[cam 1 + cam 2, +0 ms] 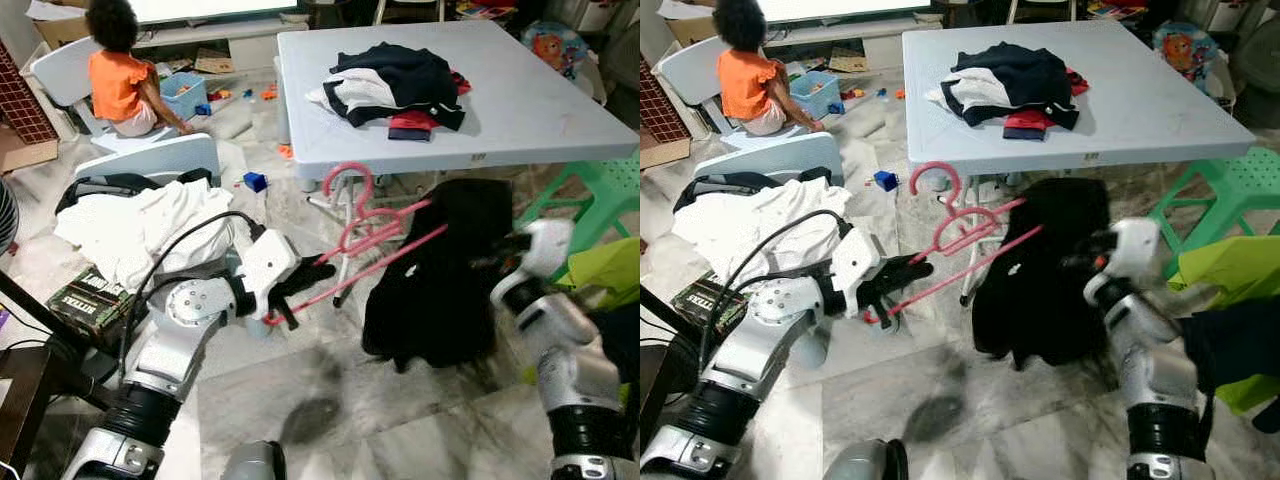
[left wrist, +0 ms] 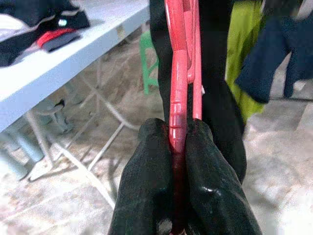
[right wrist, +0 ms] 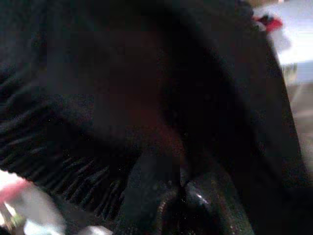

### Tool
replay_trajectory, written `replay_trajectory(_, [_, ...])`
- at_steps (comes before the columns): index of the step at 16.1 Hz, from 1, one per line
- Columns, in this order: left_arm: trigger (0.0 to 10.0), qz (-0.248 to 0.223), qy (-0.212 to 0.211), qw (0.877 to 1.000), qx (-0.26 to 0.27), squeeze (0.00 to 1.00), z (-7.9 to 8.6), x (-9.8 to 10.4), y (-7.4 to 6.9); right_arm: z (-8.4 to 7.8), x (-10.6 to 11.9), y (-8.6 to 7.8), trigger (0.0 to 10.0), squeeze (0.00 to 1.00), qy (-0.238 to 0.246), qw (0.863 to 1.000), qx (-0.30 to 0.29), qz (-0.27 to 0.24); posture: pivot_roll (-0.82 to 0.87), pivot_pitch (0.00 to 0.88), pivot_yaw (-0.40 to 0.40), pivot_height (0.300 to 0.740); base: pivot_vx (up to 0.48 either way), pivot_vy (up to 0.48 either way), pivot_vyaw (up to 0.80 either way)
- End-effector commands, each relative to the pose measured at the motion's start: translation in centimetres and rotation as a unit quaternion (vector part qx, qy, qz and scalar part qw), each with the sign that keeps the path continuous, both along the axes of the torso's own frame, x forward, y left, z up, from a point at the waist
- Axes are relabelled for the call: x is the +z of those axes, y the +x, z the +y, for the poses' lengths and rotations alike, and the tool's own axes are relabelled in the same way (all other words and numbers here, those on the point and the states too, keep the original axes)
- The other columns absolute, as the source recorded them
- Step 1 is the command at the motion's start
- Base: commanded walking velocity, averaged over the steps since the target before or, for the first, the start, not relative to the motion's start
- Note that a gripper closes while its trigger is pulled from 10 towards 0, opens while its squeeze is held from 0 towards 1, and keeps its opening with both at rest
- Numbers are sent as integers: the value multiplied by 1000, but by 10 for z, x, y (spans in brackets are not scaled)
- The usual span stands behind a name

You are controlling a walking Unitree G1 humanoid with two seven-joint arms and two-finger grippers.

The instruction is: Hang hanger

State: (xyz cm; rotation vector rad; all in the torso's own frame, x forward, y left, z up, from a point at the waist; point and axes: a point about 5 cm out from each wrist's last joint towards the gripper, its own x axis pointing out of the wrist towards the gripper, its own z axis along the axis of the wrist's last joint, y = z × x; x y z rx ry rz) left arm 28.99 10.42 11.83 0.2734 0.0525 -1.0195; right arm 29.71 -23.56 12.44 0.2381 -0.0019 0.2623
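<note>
left gripper [image 2: 178,147] jaws pinching the pink hanger [image 1: 375,240] by one end, so it's held up beside the table [image 1: 560,110] | right gripper [image 1: 505,262] buried in black garment [image 1: 440,275], probably steadying it, jaws: can't tell

Partly legible text on the dark box at left.
</note>
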Motion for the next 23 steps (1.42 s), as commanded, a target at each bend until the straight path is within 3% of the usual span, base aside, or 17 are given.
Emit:
replay_trajectory(1, [0, 1, 30, 999, 10, 0, 8, -4, 1, -5, 29, 5, 0, 0, 54, 997, -3, -53, -51, 2, 32, 740, 0, 0, 0])
replay_trajectory(3, [0, 6, 47, 999, 4, 0, 13, -8, -5, -17, 48, 13, 0, 0, 100, 991, -46, -78, -49, 3, 33, 740, 0, 0, 0])
replay_trajectory(4, [0, 10, 52, 999, -5, 0, 16, -9, -10, -22, 57, 19, 0, 0, 86, 989, -86, -87, -49, 3, 33, 740, 0, 0, 0])
replay_trajectory(7, [0, 22, 48, 998, -28, 0, 20, -9, -27, -34, 72, 30, 0, 0, 6, 972, -217, -87, -38, 3, 29, 740, 0, 0, 0])
replay_trajectory(8, [0, 18, 38, 999, -3, 0, 24, -8, -28, -33, 73, 31, 0, 0, -51, 966, -239, -85, -32, 2, 26, 740, 0, 0, 0])
replay_trajectory(9, [0, 11, 28, 999, 23, 0, 27, -7, -27, -31, 71, 31, 0, 0, -77, 964, -242, -85, -30, 1, 24, 740, 0, 0, 0])
replay_trajectory(10, [1020, 1, 15, 996, 86, 0, 33, -6, -22, -30, 66, 29, 0, 0, -92, 962, -243, -78, -27, 0, 22, 740, 0, 0, 0])
replay_trajectory(11, [4863, -23, 0, 989, 147, 0, 37, -2, -18, -31, 57, 26, 0, 0, -115, 960, -248, -60, -23, 0, 19, 740, 0, 0, 0])
replay_trajectory(12, [10000, -47, -9, 979, 196, 0, 39, 2, -16, -32, 48, 24, 8196, 0, -132, 958, -251, -41, -18, 0, 18, 740, 0, 0, 0])
replay_trajectory(13, [10000, -60, -31, 966, 250, 0, 39, 6, -14, -33, 37, 21, 10000, 0, -142, 958, -248, -17, -18, 0, 18, 740, 0, 0, 0])
replay_trajectory(15, [10000, -64, -51, 955, 286, 0, 38, 8, -16, -28, 30, 16, 10000, 0, -165, 957, -239, -14, -15, 0, 11, 740, 0, 0, 0])
replay_trajectory(16, [10000, -63, -73, 939, 331, 0, 36, 8, -17, -18, 22, 11, 10000, 0, -215, 951, -223, -19, -16, 0, 14, 740, 0, 0, 0])
replay_trajectory(17, [10000, -65, -80, 930, 354, 0, 36, 8, -17, -13, 19, 9, 10000, 0, -195, 956, -217, -32, -16, 0, 14, 740, 0, 0, 0])
replay_trajectory(18, [10000, -66, -92, 925, 362, 0, 34, 9, -16, -12, 16, 8, 10000, 0, -177, 959, -218, -21, -19, 0, 18, 740, 0, 0, 0])
replay_trajectory(20, [10000, -73, -104, 924, 359, 0, 28, 14, -14, -5, 14, 5, 10000, 0, -203, 959, -199, -21, -22, 0, 22, 740, 0, 0, 0])
replay_trajectory(22, [10000, -77, -123, 924, 355, 0, 24, 22, -8, 4, 24, 6, 10000, 0, -192, 960, -193, -61, -20, 0, 26, 740, 278, 0, 0])
replay_trajectory(23, [10000, -77, -123, 922, 358, 0, 25, 23, -6, 5, 24, 9, 10000, 0, -179, 963, -195, -52, -22, 0, 26, 740, 296, 0, 0])
